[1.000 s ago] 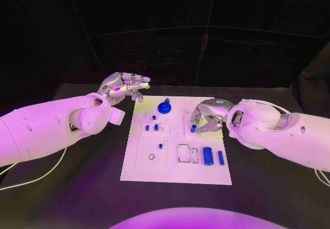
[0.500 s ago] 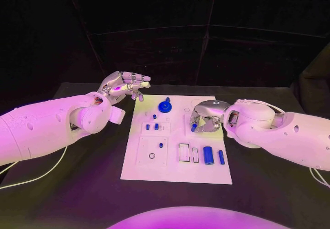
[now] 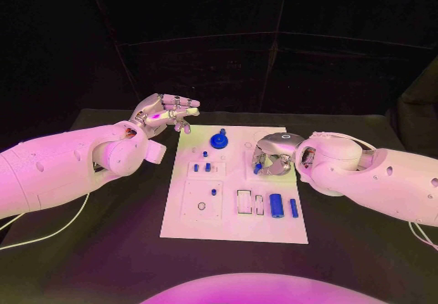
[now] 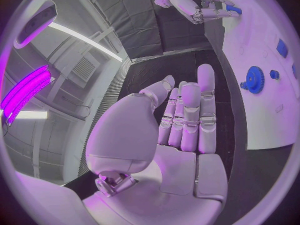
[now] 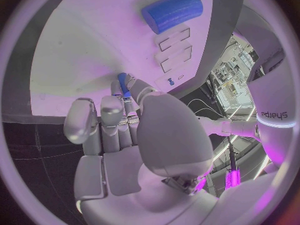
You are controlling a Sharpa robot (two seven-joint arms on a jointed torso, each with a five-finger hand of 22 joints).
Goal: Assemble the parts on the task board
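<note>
- Right now we hold a small blue part (image 3: pixel 257 167) pinched in our right hand (image 3: pixel 274 155), fingers curled round it, low over the far right section of the task board (image 3: pixel 233 228).
- Our left hand (image 3: pixel 166 114) hangs off the board's far left corner, fingers loosely apart with nothing in them.
- On the board a blue gear (image 3: pixel 219 140) stands at the far end; a thick blue cylinder (image 3: pixel 276 206) and a slimmer blue pin (image 3: pixel 293 208) lie near the right edge, beside rectangular slots (image 3: pixel 245 202).
- We judge the step in hand to be carrying this part to its seat.
- Next we need to line it up over the proper recess and press it straight down; which recess we cannot tell.
</note>
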